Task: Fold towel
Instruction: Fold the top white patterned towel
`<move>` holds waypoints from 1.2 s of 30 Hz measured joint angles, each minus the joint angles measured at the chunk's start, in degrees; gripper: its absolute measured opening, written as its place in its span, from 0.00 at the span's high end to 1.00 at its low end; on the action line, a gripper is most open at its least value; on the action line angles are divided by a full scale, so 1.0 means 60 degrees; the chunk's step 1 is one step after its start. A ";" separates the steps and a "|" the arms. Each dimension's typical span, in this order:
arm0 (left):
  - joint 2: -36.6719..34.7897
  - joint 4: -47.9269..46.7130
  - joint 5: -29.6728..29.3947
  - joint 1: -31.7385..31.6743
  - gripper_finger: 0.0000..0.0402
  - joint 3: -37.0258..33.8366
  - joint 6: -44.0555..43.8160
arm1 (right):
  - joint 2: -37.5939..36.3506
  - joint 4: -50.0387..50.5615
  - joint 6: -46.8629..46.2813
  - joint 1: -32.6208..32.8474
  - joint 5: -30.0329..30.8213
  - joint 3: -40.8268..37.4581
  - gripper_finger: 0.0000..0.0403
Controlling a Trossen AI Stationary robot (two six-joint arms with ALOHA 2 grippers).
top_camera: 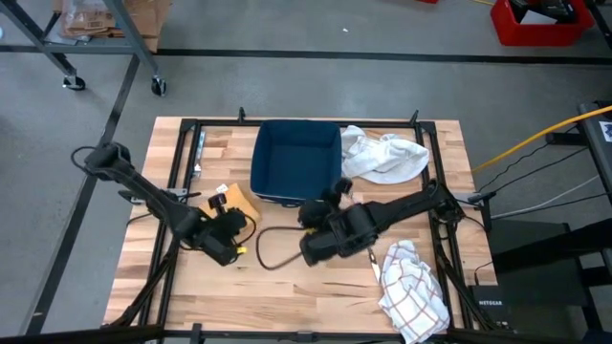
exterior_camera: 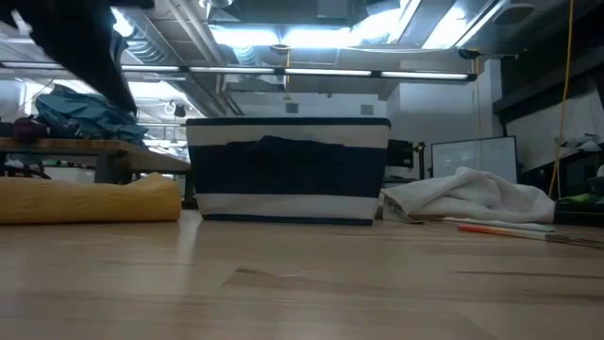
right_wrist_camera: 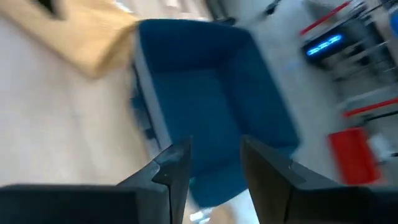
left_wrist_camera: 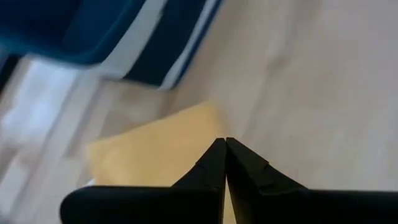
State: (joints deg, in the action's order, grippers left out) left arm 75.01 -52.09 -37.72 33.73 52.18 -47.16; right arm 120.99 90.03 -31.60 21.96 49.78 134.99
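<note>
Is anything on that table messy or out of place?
Two towels lie crumpled: a white towel bunched beside the blue bin, and a checked towel rumpled at the table's front right corner, hanging partly over the edge. Neither is folded.

A workshop: exposed ceiling ducts (exterior_camera: 160,47) (strip-lit), concrete floor (top_camera: 316,86), red crate (top_camera: 535,21).

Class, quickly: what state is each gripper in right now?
Left gripper: closed, holding nothing, above the yellow padded envelope.
Right gripper: open, empty, over the blue bin.

Left gripper (left_wrist_camera: 224,144) closed; right gripper (right_wrist_camera: 213,144) parted.
</note>
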 joint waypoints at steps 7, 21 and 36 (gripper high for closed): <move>-0.0565 0.0558 0.0011 0.0450 0.99 0.0000 0.0188 | -0.0725 0.0005 0.1097 -0.1365 -0.0213 -0.0013 0.65; -0.0569 0.0539 0.0017 0.0914 0.99 -0.0004 0.0112 | -0.4882 -0.0010 0.0188 -0.3667 -0.0299 -0.2702 0.65; -0.0569 0.0588 0.0022 0.0984 0.99 -0.0011 0.0116 | -0.7449 -0.2863 -0.2905 -0.4733 -0.2743 -1.0873 0.65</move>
State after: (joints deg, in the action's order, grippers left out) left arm 71.59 -48.56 -37.58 39.64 52.12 -46.46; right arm 76.30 72.85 -49.03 -6.44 33.32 69.75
